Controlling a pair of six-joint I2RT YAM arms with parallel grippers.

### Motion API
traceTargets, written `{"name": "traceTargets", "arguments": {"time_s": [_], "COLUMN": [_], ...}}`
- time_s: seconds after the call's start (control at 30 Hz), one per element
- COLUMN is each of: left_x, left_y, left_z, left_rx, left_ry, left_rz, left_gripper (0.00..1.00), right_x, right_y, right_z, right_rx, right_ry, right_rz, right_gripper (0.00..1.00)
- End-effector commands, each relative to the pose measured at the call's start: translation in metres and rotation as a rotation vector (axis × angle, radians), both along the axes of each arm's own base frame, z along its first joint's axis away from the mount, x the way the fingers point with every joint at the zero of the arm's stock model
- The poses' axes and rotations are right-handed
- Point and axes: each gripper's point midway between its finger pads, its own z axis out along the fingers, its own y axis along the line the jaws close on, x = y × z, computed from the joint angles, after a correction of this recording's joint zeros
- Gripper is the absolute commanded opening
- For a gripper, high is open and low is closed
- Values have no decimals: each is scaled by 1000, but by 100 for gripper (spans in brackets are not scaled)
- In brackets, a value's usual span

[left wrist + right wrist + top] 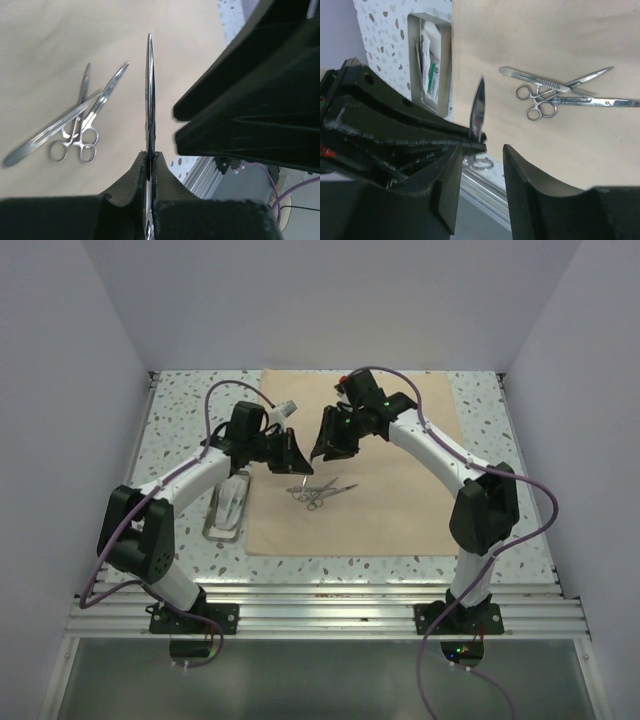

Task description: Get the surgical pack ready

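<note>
The beige cloth (400,510) lies spread flat on the speckled bench (180,420), covering its middle from the far edge toward the arms. Near the cloth's centre sits a small cluster of crossed instruments (320,491). The wrist views show ring-handled, scissor-like pieces and one flat handle without rings, overlapping one another. The steel tray (212,525) rests on the bare bench just beside the cloth's left edge, toward the near corner. White gauze packets (430,70), some with green print, stand in it. Both arms reach inward so that their grippers face each other closely above the cloth, just beyond the cluster. The left gripper (150,156) is clenched on a thin steel instrument (149,100), which the left wrist view shows edge-on, rising straight out from between the pressed fingertips. In the right wrist view its pointed tip stands above the left gripper and a ring handle shows below it. The right gripper (482,152) is released, its two fingers apart with nothing between them, and it sits just beside the left gripper and the held instrument without gripping it.
</note>
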Motion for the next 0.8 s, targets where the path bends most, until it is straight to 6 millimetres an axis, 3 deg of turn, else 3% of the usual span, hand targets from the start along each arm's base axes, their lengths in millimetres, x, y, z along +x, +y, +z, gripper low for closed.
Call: {"name": "traceTargets", "arguments": {"time_s": [0.0,0.13,0.17,0.33,0.43,0.53,0.63,0.77], "left_x": [1,-1,-9,-17,-24,-30,-29,-29], "left_y": [40,102,116,184,204,222,230,226], "left_z": [-12,-26,-27,-41,-54,-61,-64,-75], "left_rx": [155,404,469,750,852,952,1001,984], "left_ry": [11,24,51,79,111,121,130,152], "left_rz": [94,212,230,368,371,364,354,330], "left_gripper": [0,0,0,0,0,0,0,0], "right_x": [-4,-5,-6,-9,-13,-14,-16,-12], "right_y": [-9,-22,-26,-32,-34,-43,-50,-52], "right_z": [43,41,40,44,48,38,23,17], "right_rx": [-11,-98,-116,-114,-115,-186,-253,-289], "right_ry": [-135,-211,-223,-348,-446,-504,-524,-537], "right_rz": [74,164,175,249,302,359,425,448], "right_gripper": [44,63,73,89,99,99,99,99]}}
